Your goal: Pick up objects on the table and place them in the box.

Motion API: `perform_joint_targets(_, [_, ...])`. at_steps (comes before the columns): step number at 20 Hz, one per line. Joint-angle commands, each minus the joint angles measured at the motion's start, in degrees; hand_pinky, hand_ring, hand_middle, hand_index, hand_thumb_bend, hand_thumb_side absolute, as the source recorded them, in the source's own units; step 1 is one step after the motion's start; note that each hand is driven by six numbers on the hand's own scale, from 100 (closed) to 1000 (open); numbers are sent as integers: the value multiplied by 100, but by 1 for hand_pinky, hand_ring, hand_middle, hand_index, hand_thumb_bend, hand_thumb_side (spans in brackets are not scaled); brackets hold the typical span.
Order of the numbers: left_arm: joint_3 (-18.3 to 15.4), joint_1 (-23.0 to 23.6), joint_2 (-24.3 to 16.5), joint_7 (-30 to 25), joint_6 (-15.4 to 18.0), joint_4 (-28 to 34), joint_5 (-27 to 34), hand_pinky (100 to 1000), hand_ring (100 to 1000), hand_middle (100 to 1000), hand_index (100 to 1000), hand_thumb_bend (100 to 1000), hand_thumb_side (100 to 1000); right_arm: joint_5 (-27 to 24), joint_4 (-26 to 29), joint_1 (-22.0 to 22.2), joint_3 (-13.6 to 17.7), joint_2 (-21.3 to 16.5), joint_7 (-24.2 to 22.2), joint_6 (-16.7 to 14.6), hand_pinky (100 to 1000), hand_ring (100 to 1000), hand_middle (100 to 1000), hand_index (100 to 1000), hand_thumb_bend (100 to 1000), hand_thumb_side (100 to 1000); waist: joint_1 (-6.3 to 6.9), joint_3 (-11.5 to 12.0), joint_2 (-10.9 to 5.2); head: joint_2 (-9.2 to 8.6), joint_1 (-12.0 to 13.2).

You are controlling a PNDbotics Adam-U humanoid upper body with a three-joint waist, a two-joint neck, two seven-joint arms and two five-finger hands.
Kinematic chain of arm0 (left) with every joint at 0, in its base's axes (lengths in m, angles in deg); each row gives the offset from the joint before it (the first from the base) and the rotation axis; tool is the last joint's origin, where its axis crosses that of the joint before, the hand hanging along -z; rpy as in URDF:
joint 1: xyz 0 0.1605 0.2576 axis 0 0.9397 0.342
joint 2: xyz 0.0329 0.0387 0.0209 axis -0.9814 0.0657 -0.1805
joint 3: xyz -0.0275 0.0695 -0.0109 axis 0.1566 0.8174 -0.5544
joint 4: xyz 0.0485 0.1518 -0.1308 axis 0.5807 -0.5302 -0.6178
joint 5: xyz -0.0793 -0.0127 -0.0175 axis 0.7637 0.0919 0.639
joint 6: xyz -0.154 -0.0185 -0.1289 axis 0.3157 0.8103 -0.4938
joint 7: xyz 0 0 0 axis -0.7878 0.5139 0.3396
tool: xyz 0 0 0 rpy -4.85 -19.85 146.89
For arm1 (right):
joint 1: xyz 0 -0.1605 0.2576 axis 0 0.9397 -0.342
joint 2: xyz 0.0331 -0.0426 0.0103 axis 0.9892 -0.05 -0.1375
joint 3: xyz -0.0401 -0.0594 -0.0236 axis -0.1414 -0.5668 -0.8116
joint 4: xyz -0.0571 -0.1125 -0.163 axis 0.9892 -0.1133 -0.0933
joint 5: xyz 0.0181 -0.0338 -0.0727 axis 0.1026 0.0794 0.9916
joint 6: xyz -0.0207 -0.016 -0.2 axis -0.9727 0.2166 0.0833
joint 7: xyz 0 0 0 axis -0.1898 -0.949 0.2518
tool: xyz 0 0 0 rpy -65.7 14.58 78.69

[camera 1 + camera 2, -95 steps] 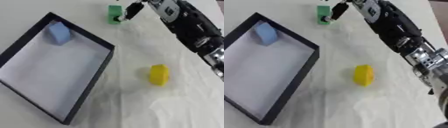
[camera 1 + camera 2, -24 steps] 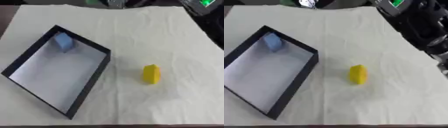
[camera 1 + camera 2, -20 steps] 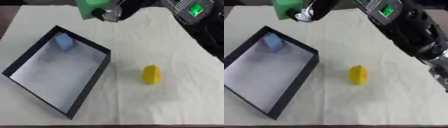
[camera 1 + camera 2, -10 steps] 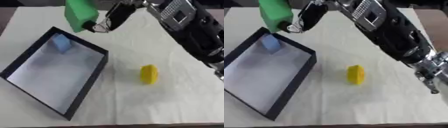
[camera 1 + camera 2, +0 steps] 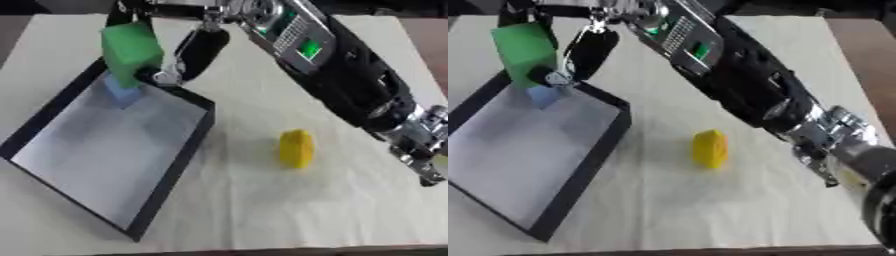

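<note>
My right hand reaches across from the right and is shut on a green block, holding it in the air over the far corner of the black-rimmed box. A light blue block lies inside the box, just beneath the green one. On the cloth to the right of the box stands a yellow block, apart from both hands. My left hand shows in neither view.
A pale cloth covers the table. My right forearm slants from the upper middle to the right edge, passing above the cloth behind the yellow block.
My right hand has carried the green block from the far side of the table up and left, over the box's far corner. The camera has shifted too.
</note>
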Motion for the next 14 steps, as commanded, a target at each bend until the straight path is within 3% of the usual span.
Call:
perform_joint_targets(1, [-51, -165, -87, -14, 1, 3, -36, 853, 714, 805, 825, 185, 507, 212, -147, -82, -29, 99, -59, -60, 767, 516, 432, 627, 100, 186, -51, 55, -108, -9, -124])
perform_joint_targets(14, [-76, -286, 9, 3, -8, -33, -34, 856, 711, 805, 824, 181, 520, 939, -724, -47, -361, 621, -300, -373, 762, 530, 436, 623, 121, 203, -145, 289, 39, -9, -333])
